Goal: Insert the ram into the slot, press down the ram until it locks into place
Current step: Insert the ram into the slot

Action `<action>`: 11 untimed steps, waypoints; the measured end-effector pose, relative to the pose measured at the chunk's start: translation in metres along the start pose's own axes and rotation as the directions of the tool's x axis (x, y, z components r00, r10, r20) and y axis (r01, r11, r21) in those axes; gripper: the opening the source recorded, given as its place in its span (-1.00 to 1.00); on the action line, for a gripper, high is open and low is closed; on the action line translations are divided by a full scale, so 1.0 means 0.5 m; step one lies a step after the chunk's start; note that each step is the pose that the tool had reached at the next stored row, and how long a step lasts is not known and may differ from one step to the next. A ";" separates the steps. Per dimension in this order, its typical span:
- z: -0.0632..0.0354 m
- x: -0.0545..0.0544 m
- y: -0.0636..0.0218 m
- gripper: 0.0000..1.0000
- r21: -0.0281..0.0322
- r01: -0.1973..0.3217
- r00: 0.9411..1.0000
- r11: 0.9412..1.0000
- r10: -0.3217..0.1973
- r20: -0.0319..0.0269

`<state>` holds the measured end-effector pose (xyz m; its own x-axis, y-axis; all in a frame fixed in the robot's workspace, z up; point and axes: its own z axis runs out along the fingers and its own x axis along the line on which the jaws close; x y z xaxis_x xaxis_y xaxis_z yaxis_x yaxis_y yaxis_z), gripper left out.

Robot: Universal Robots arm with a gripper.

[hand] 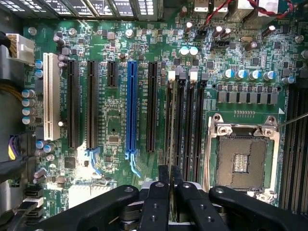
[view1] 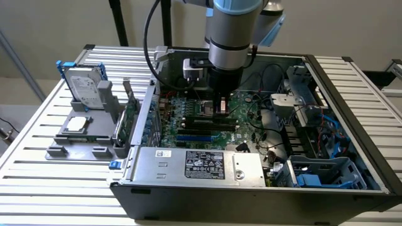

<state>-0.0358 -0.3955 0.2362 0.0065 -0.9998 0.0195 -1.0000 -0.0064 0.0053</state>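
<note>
Open computer case (view1: 351,141) lies on the slatted metal surface (view1: 37,141). The arm reaches down into it over the motherboard (hand: 115,130).

Claw (hand: 170,169): the fingers (hand: 161,192) are drawn almost together, with only a sliver between them. In the wrist view a thin strip seen edge-on is pinched in that sliver. I read it as the ram (hand: 170,180). In the exterior view the claw (view1: 221,107) hangs upright, its tips low over the board.

The slot (hand: 172,115) is one of several parallel black memory sockets lying between the blue connector (hand: 131,108) and the processor socket (hand: 243,161). It is the one on the blue connector's side. The claw's tips line up with one end of it. Whether the ram's edge is seated in the slot cannot be told.

Elsewhere, the power supply (view1: 201,165) fills the near corner of the case. A hard drive (view1: 84,87) stands in a grey fixture (view1: 78,136) on the surface, at the exterior view's left, well apart from the claw.
</note>
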 end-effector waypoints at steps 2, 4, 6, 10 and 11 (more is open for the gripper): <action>0.002 0.000 0.000 -0.73 0.000 0.000 1.000 1.000 0.000 0.000; 0.004 0.000 0.000 -0.73 0.000 0.000 1.000 1.000 0.000 0.000; 0.005 0.000 0.000 -0.73 0.000 0.000 1.000 1.000 0.000 0.000; 0.007 0.000 0.000 -0.73 0.000 0.000 1.000 1.000 0.000 0.000; 0.007 0.000 0.000 -0.73 0.000 0.000 1.000 1.000 0.000 0.000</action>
<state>-0.0358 -0.3955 0.2326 0.0064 -0.9998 0.0195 -1.0000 -0.0063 0.0053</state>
